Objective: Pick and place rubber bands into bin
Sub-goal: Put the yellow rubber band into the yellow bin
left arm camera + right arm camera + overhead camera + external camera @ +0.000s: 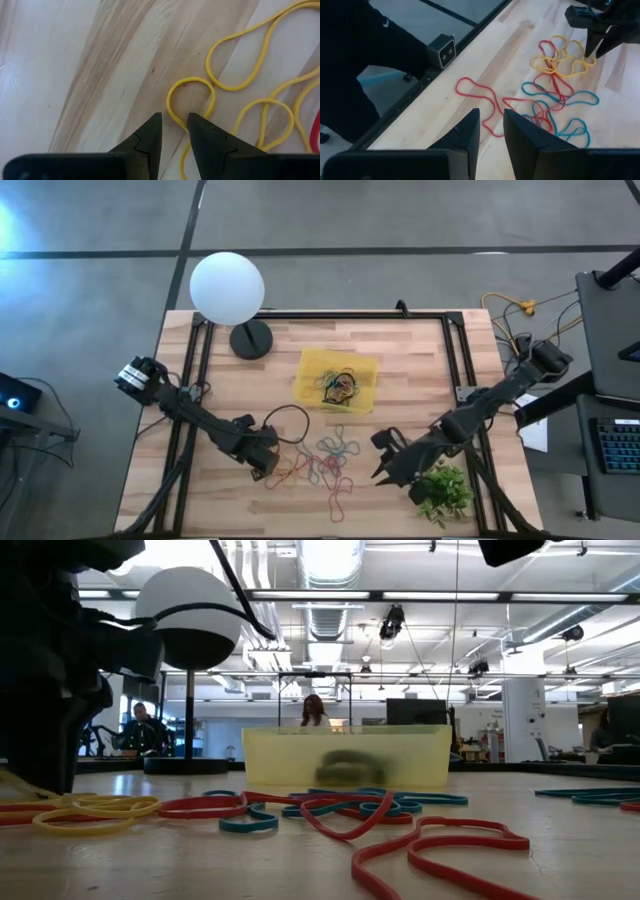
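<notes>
The left jaws [174, 131], narrowly parted and grasping nothing, straddle one strand of a thin yellow rubber loop [191, 97] lying flat on the pale wooden counter [75, 75], stretching ahead beyond the tips.

The right jaws [491, 125], also empty, hang farther off.

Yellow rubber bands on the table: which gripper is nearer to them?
Left. The left gripper is down at the yellow rubber bands, its tips straddling one loop. The right gripper is across the pile, beside the small green plant.

High: straight down over the table [400, 360]
Low: tabletop level, facing the bin [345, 755]
Wrists: close, both seeing yellow bands [240, 100]
</notes>
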